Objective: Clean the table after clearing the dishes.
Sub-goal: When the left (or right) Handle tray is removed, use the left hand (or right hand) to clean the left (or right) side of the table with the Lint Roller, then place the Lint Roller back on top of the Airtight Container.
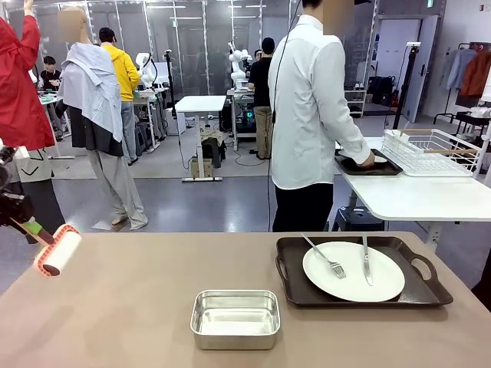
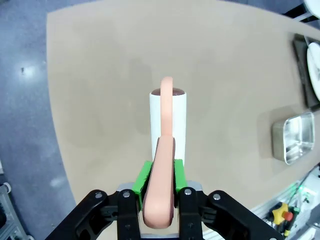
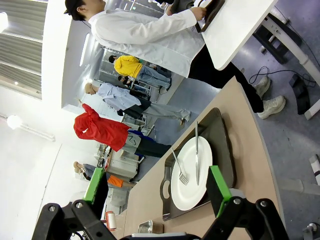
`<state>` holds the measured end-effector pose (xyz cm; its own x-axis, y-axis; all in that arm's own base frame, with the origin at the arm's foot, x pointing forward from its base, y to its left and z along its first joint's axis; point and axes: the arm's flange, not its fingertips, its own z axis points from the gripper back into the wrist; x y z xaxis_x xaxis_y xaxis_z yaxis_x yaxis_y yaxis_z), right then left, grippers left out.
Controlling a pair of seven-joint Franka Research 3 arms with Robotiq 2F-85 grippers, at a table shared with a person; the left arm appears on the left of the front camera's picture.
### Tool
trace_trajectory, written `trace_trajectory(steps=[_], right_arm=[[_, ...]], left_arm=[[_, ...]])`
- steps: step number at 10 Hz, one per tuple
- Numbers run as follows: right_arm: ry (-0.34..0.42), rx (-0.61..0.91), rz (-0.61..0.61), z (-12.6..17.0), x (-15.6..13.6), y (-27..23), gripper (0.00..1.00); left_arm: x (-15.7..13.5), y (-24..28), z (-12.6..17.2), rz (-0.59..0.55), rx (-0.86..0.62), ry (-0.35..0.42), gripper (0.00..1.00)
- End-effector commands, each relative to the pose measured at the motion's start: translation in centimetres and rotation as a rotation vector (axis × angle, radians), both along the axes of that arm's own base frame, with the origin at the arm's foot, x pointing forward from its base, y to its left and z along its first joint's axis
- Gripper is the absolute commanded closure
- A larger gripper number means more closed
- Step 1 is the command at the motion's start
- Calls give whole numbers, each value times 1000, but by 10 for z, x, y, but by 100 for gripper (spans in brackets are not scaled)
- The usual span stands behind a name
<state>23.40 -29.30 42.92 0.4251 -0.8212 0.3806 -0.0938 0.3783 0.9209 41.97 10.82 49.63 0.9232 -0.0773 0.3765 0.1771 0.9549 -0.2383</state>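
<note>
The taupe-brown table (image 1: pixel 130 307) holds a dark handled tray (image 1: pixel 357 295) at the right, carrying a white plate (image 1: pixel 353 271) with a fork (image 1: pixel 326 257) and a knife (image 1: pixel 367 261). My left gripper (image 1: pixel 29 226) hangs over the table's left edge, shut on the salmon handle of a roller (image 1: pixel 57 249). In the left wrist view the gripper (image 2: pixel 160 175) clamps that handle and the white roll (image 2: pixel 169 120) hovers above the bare table (image 2: pixel 100 75). My right gripper (image 3: pixel 157 185) is open, looking across the room past the plate (image 3: pixel 191 175) on its tray (image 3: pixel 222 135).
A steel pan (image 1: pixel 235 318) sits near the table's front edge, also in the left wrist view as the pan (image 2: pixel 295 137). A person in a white shirt (image 1: pixel 311 107) stands turned away at the far side, one hand on a second dark tray (image 1: pixel 367 165) on a white table (image 1: pixel 414 195) with a wire rack (image 1: pixel 433 152).
</note>
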Motion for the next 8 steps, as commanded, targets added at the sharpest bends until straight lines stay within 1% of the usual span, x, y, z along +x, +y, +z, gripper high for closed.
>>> trace_trajectory(steps=[1,8], right_arm=[[-13,10,-6,4,-1,0,0],[-13,10,-6,4,-1,0,0]], left_arm=[[13,2,-20,15,6,28,78],[13,2,-20,15,6,28,78]])
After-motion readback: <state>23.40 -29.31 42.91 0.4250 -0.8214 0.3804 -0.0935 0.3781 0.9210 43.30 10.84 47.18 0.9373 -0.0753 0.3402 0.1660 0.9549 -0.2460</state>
